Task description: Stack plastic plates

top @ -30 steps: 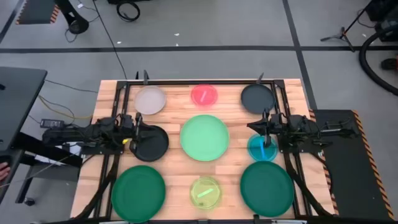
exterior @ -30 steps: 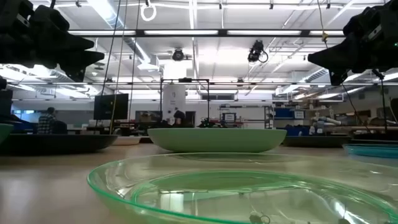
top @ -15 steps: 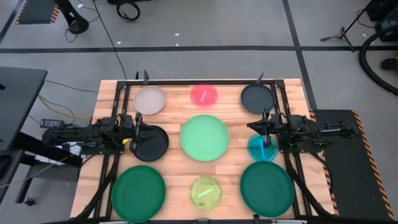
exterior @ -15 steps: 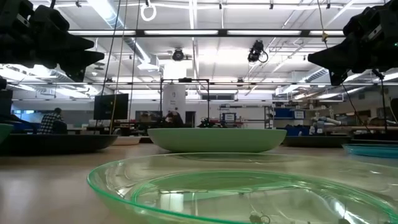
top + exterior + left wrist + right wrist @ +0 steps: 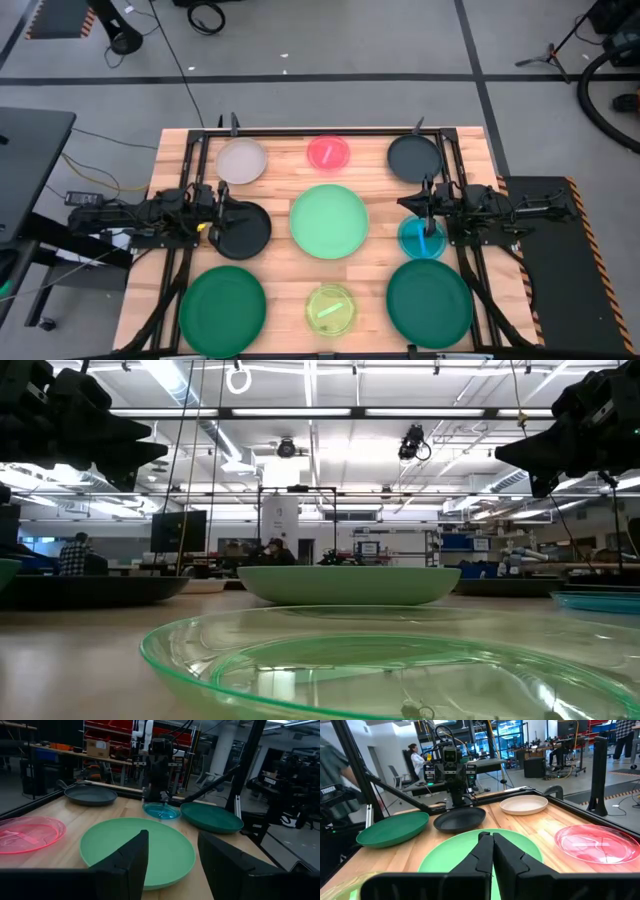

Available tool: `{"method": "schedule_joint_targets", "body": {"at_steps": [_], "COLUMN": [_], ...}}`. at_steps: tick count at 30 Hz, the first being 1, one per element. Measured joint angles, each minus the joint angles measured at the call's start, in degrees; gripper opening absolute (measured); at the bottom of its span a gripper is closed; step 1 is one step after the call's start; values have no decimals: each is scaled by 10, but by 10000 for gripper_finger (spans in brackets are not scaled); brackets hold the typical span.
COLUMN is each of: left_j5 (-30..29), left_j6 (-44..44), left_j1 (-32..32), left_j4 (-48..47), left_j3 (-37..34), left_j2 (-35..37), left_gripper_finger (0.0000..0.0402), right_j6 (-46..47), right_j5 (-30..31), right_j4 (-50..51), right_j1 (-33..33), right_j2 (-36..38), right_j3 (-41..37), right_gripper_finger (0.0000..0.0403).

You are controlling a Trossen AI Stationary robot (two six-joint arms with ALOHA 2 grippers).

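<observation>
Nine plates lie apart, flat on the wooden table: light grey [image 5: 242, 161], pink [image 5: 329, 152] and black [image 5: 414, 156] along the far side. A second black one [image 5: 245, 230], the large light green one [image 5: 329, 220] and the cyan one [image 5: 422, 238] are in the middle. Dark green [image 5: 222, 311], yellow-green [image 5: 330, 309] and dark green [image 5: 430, 303] lie near. My left gripper [image 5: 228, 210] is open above the second black plate's far-left part [image 5: 172, 837]. My right gripper [image 5: 408, 205] is shut [image 5: 492, 836], raised just beyond the cyan plate's far edge. Both hang well above the table [image 5: 130, 455] [image 5: 520, 460].
A black metal frame [image 5: 320, 130] runs along the table's far edge and down both sides under the arms. Bare wood shows in narrow strips between the plates. People [image 5: 415, 752] stand in the room beyond the table.
</observation>
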State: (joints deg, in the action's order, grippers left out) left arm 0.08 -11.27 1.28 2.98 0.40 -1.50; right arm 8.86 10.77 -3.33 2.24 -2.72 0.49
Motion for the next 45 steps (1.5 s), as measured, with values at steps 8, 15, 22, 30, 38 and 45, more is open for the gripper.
{"method": "schedule_joint_targets", "body": {"at_steps": [8, 15, 22, 30, 38, 45], "left_j5": [0, 0, 0, 9, 91, 96], "left_j6": [0, 0, 0, -103, -149, -281], "left_j1": [0, 0, 0, 0, 0, 0], "left_j4": [0, 0, 0, 42, 95, 172], "left_j3": [0, 0, 0, 0, 29, 166], "left_j2": [0, 0, 0, -4, -47, -114], "left_gripper_finger": [178, 178, 178, 178, 178, 178], "right_j6": [0, 0, 0, 0, 0, 0], "right_j5": [0, 0, 0, 0, 0, 0], "right_j4": [0, 0, 0, 0, -4, -9], "right_j1": [0, 0, 0, 0, 0, 0], "right_j2": [0, 0, 0, 0, 0, 0], "right_j3": [0, 0, 0, 0, 0, 0], "right_gripper_finger": [17, 17, 17, 17, 17, 17]}}
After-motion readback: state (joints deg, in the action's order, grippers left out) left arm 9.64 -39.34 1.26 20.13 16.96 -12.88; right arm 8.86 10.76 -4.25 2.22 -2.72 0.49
